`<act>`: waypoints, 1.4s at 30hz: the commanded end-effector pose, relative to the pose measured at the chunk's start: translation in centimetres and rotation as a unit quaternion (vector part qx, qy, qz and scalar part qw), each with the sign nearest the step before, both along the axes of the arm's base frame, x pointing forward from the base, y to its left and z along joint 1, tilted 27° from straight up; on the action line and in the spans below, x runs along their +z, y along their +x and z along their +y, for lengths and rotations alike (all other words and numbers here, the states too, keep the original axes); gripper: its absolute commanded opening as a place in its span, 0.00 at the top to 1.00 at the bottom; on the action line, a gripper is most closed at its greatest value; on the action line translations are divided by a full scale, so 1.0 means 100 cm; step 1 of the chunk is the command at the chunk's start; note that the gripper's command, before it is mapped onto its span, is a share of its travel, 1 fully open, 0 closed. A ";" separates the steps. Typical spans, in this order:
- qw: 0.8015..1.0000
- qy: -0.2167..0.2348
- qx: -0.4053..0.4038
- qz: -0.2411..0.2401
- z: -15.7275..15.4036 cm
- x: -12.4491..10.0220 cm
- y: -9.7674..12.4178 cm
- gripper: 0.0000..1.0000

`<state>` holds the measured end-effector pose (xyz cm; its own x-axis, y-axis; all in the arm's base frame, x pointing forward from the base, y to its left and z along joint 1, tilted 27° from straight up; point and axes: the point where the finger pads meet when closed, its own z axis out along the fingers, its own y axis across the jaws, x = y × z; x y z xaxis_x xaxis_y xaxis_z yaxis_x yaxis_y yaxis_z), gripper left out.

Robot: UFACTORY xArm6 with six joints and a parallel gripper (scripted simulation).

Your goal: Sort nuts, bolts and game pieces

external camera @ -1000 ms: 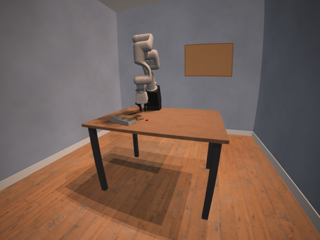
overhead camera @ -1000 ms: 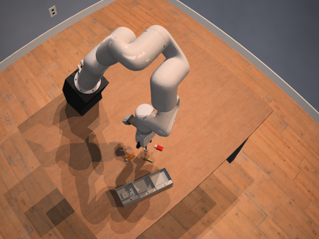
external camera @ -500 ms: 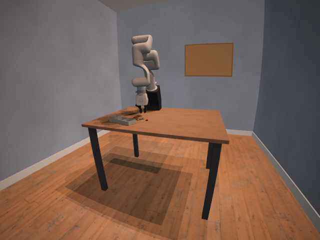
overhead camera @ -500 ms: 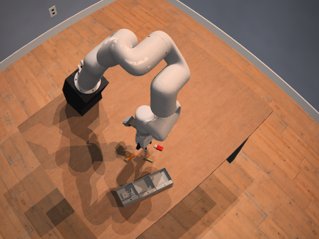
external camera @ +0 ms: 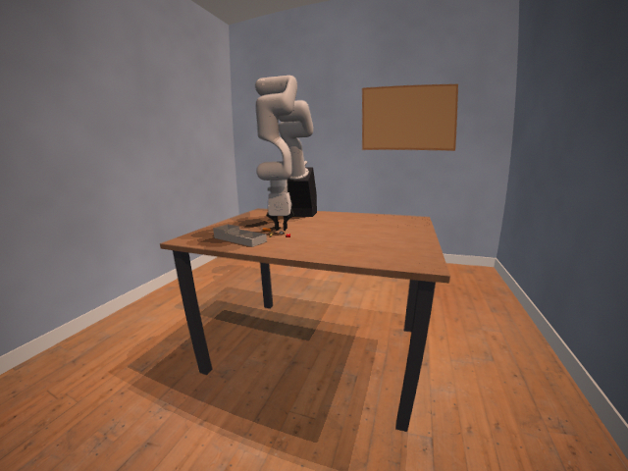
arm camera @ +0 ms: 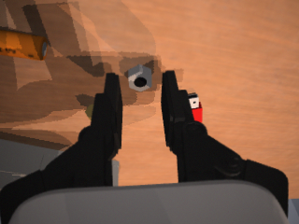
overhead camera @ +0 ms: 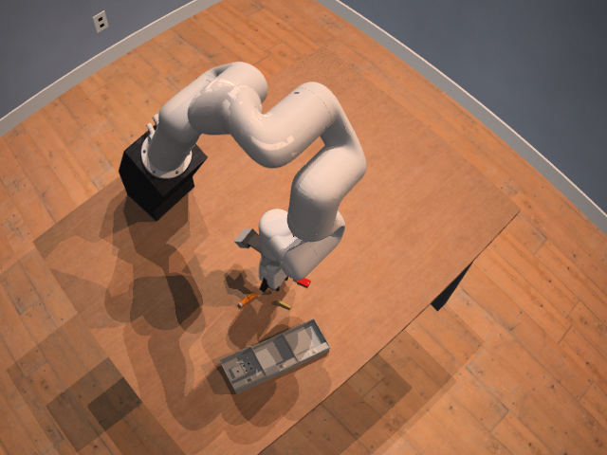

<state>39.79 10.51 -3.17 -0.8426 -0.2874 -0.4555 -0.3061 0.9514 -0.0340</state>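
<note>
— Where is the small grey hexagonal metal nut (arm camera: 139,77)?

— On the brown wooden table (overhead camera: 431,195), in shadow, lying flat with its dark hole facing up. In the wrist view it sits just past the tips of the black two-finger gripper (arm camera: 139,84), in line with the gap between them.

— Is the gripper closed on it?

— No. The fingers stand partly apart with nothing between them; the nut is clear of both, and the hand holds nothing.

— What lies around it?

— A red USB stick with a black-and-white end (arm camera: 195,108) just beside the right finger, partly hidden by it. An orange cylindrical object (overhead camera: 247,300) lies off to the other side, and a small yellowish bolt-like piece (overhead camera: 282,304) is near it, towards the bins.

— And the bins?

— A long grey divided tray (overhead camera: 321,339) near the table's front edge, well apart from the nut. One end compartment holds something light with dark dots; its markings are too small to read. The white arm (overhead camera: 274,132) bends over from its black base (overhead camera: 147,188).
</note>
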 end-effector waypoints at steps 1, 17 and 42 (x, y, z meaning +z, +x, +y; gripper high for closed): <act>1.000 -0.002 -0.001 -0.002 0.001 -0.002 0.002 0.70; 1.000 -0.002 -0.001 -0.002 0.001 -0.011 0.006 0.70; 1.000 -0.002 -0.001 -0.002 0.001 -0.011 0.006 1.00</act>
<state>40.39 10.64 -4.29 -0.8422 -0.2877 -0.4560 -0.3042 0.9518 -0.0387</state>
